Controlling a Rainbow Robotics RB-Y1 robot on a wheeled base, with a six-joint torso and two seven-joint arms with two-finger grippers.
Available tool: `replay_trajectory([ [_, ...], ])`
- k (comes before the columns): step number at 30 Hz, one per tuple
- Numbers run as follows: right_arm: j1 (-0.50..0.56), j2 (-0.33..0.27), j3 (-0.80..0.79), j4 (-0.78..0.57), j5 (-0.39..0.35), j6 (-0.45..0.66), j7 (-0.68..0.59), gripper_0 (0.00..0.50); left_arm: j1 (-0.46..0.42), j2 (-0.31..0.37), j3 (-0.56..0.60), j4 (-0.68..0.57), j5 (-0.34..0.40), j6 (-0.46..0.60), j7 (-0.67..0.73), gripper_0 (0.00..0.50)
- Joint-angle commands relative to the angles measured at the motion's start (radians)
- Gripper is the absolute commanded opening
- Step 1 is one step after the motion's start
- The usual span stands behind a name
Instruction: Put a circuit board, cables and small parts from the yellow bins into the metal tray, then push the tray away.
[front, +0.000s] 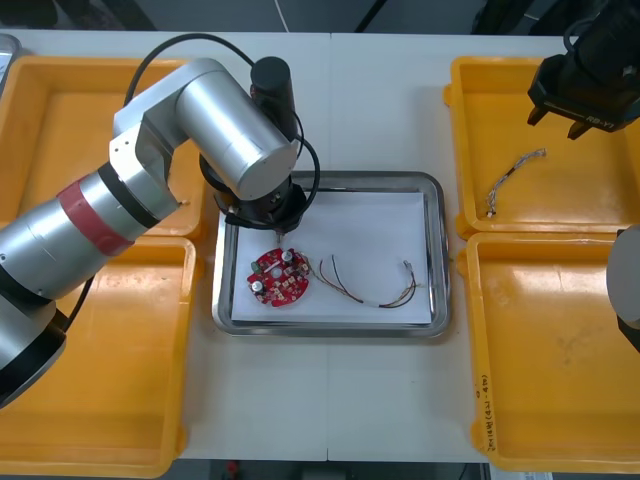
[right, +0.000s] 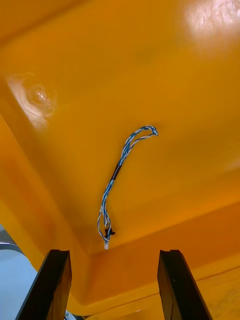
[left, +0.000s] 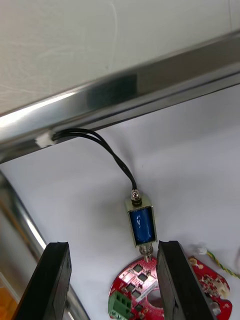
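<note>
Pale table (front: 390, 110) with a seam down its middle, dark floor (front: 430, 12) beyond the far edge

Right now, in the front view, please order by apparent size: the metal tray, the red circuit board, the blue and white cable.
1. metal tray
2. red circuit board
3. blue and white cable: thin, though about as long as the board is wide.
</note>
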Motion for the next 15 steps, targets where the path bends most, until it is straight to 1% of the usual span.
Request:
replay_trajectory([
  [1,-0.053,0.01,-0.01,0.026,0.022,0.003,-0.098,0.5,0.008,0.046,0.103,-0.083,0.029,0.064,0.09,0.5],
  [7,-0.053,0.012,-0.001,0.064,0.033,0.003,-0.181,0.5,0.008,0.08,0.181,-0.155,0.051,0.15,0.078,0.5],
  [12,-0.053,0.013,0.007,0.094,0.022,-0.039,-0.274,0.5,0.008,0.12,0.276,-0.193,0.088,0.219,0.056,0.5],
  [15,-0.053,0.017,0.016,0.11,0.019,-0.077,-0.294,0.5,0.008,0.146,0.332,-0.199,0.098,0.26,0.019,0.5],
])
